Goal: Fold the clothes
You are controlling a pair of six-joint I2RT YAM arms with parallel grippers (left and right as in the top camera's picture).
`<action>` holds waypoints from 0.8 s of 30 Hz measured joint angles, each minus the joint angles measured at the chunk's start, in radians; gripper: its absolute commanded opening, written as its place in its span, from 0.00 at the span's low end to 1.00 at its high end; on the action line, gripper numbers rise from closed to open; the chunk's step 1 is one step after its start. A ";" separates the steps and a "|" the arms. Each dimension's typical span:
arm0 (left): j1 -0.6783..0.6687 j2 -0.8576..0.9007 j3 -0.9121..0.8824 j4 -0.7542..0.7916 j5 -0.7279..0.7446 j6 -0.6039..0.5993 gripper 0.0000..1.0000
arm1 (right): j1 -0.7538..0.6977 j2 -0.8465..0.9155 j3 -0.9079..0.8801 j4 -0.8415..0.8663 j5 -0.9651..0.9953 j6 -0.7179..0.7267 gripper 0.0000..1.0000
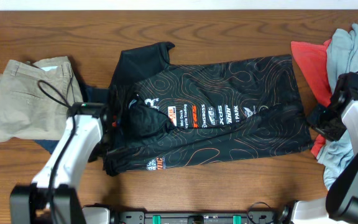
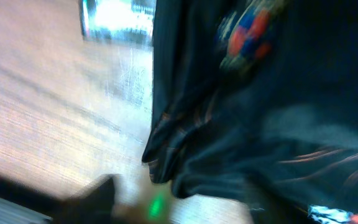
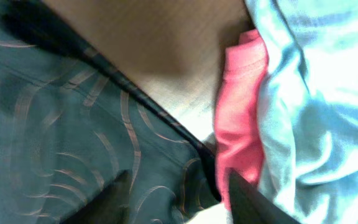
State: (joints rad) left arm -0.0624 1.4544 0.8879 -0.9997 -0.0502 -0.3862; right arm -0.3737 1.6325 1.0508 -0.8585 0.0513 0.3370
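The clothes are one black jersey point(image 1: 229, 112) with orange contour lines and a row of logos, lying flat in the middle of the table with a bunched lump near its left end. My left gripper point(image 1: 112, 118) sits at the jersey's left edge. In the blurred left wrist view one dark finger point(image 2: 95, 196) stands well off to the side, bare wood beside it and the jersey's hem point(image 2: 166, 155) just beyond; it looks open. My right gripper point(image 3: 179, 199) is open, its fingers apart over the jersey's right hem point(image 3: 73, 124), clasping nothing.
Folded khaki trousers point(image 1: 33, 93) lie at the left with a dark blue garment point(image 1: 87, 93) under their edge. A red cloth point(image 1: 309, 59) and a light blue pile point(image 1: 353, 50) crowd the right side, touching the right gripper point(image 1: 321, 121).
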 measured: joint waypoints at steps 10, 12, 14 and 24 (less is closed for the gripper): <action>0.000 -0.086 0.013 0.349 0.101 0.048 0.81 | 0.000 -0.109 0.000 0.176 -0.214 -0.087 0.66; 0.000 -0.064 0.026 0.394 0.134 0.070 0.81 | 0.002 -0.116 0.000 0.210 -0.264 -0.109 0.67; 0.000 -0.019 0.060 0.417 0.155 0.093 0.85 | 0.009 -0.117 0.000 0.235 -0.306 -0.127 0.70; 0.000 0.330 0.338 0.669 0.170 0.257 0.87 | 0.093 -0.117 0.000 0.307 -0.377 -0.213 0.92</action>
State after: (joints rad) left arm -0.0624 1.7847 1.2263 -0.3302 0.1200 -0.1295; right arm -0.2802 1.5150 1.0508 -0.5518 -0.3252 0.1242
